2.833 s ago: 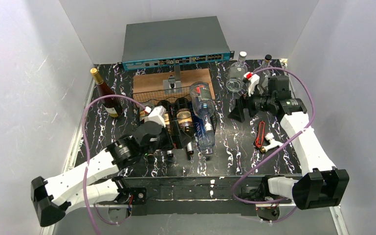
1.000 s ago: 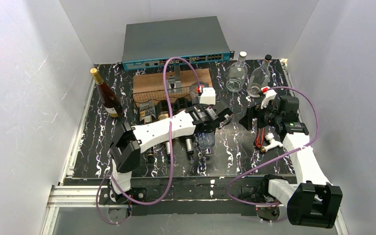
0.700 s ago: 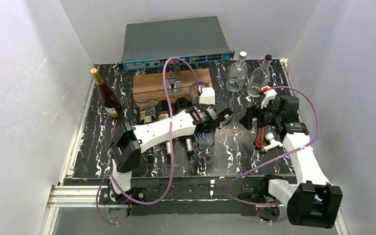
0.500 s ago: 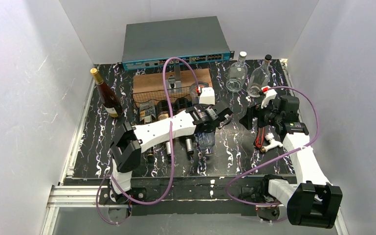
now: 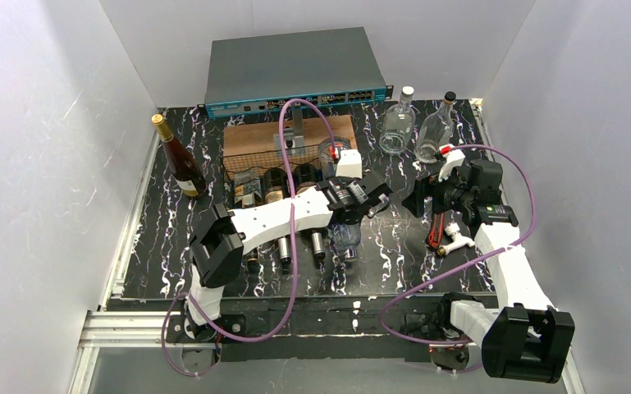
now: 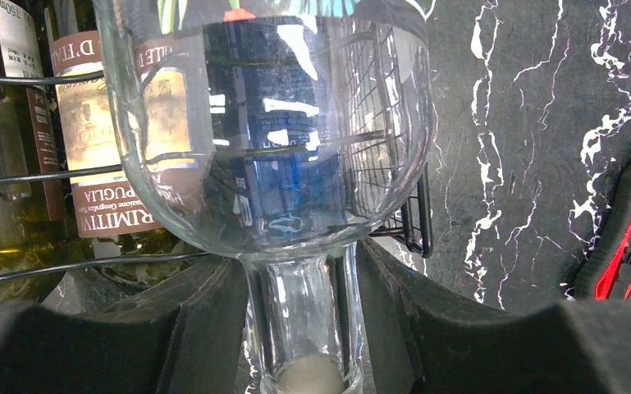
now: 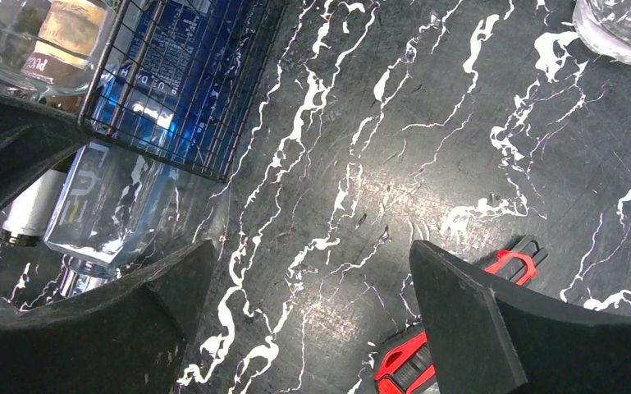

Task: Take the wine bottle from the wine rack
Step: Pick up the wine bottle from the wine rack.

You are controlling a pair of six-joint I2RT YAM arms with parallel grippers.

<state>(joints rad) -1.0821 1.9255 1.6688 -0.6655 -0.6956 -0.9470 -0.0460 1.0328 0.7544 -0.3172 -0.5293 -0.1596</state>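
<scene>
The wine rack point(image 5: 236, 170) is a low black wire frame holding several lying bottles. At its right end lies a clear round-bodied wine bottle point(image 5: 332, 153), neck toward the near side. In the left wrist view its bulb point(image 6: 262, 123) fills the top and its neck runs down between my fingers. My left gripper point(image 5: 354, 207) point(image 6: 299, 287) reaches down over it, shut on the neck, both pads against the glass. My right gripper point(image 5: 417, 197) point(image 7: 308, 295) hangs open over bare table right of the rack point(image 7: 197, 98), holding nothing.
A blue-labelled clear bottle point(image 5: 345, 236) lies under the held one and sticks out of the rack. Dark labelled bottles point(image 5: 275, 185) fill the other cradles. A red tool point(image 5: 436, 226) lies below the right gripper. A brown bottle point(image 5: 182, 164) stands left; two clear bottles point(image 5: 395, 123) stand back right.
My left arm swung from the rack's near left across to its right end. Over the last second its jaws drew in on the clear bottle's neck. The right arm drew back a little to the right and toward the near side, then stayed still.
</scene>
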